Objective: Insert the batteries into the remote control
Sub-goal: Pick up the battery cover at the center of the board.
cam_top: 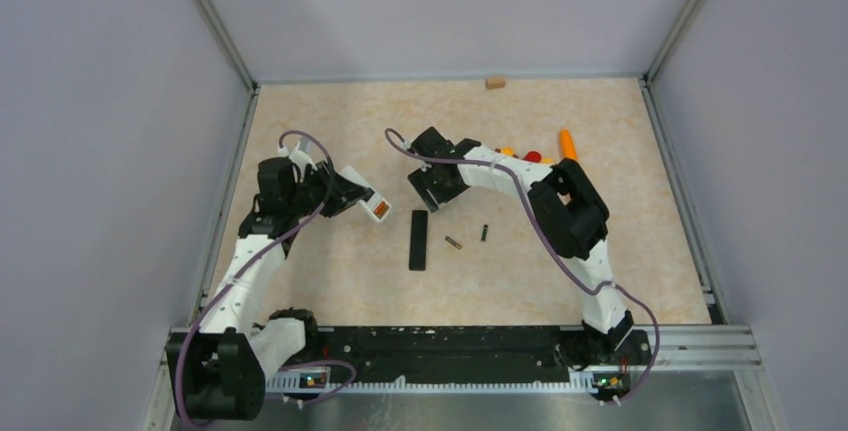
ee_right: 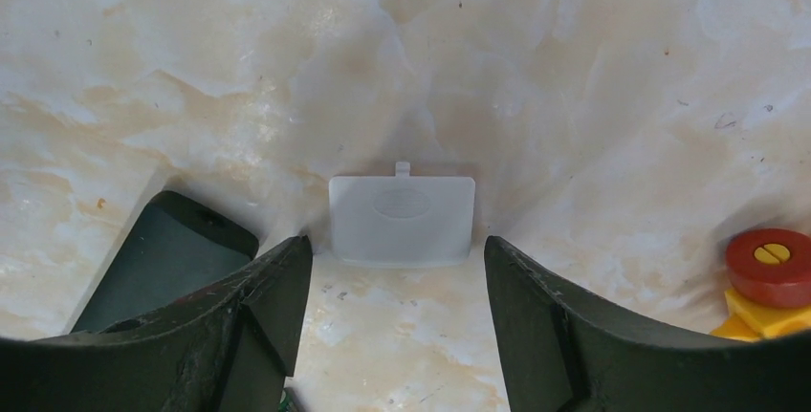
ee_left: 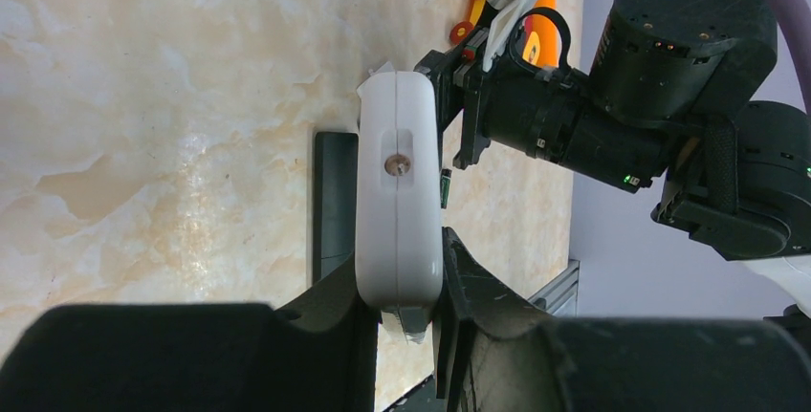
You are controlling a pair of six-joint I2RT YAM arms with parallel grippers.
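My left gripper (ee_left: 400,269) is shut on the white remote control (ee_left: 398,211) and holds it above the table; from above the remote (cam_top: 368,201) sticks out to the right of that gripper (cam_top: 345,193). Two batteries (cam_top: 454,244) (cam_top: 485,233) lie on the table right of a slim black bar (cam_top: 418,239). My right gripper (ee_right: 397,259) is open, low over the table. A flat white battery cover (ee_right: 402,221) lies just beyond its fingertips, not touched. From above, the right gripper (cam_top: 437,186) hides that cover.
An orange carrot-shaped cone (cam_top: 567,143) and red and yellow toy pieces (cam_top: 525,156) lie behind the right arm; the red disc (ee_right: 770,264) shows at the right wrist view's edge. A small wooden block (cam_top: 494,81) sits at the back wall. Walls enclose three sides.
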